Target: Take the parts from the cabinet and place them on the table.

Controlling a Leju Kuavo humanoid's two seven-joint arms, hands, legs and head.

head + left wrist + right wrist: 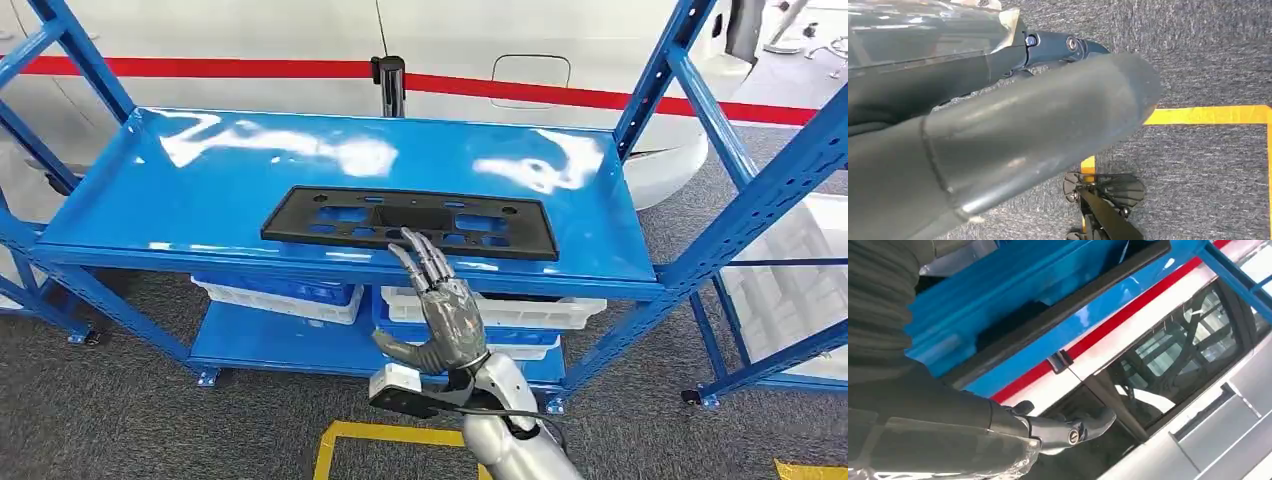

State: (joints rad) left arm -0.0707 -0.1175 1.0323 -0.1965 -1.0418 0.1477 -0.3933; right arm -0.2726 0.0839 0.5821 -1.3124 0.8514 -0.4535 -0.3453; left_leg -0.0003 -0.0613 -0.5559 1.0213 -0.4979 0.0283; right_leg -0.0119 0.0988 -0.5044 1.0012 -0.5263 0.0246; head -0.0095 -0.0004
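A long black plastic panel [410,222] with several cut-outs lies flat on the blue shelf [200,190] of the rack, near its front edge. My right hand [440,305] is raised in front of the shelf's front edge, fingers spread and pointing up at the panel's near edge, holding nothing. In the right wrist view the black panel [1058,315] shows as a dark strip on the blue shelf [998,295], beyond my right hand [1048,432]. My left hand [998,130] hangs over grey carpet, its thick thumb close to the lens, nothing in its grasp.
Blue and white bins [480,310] sit on the rack's lower shelf. Blue uprights [660,70] frame the shelf on both sides. A white vehicle stands behind the rack, beyond a red barrier belt. Yellow floor tape [340,440] marks the grey carpet below.
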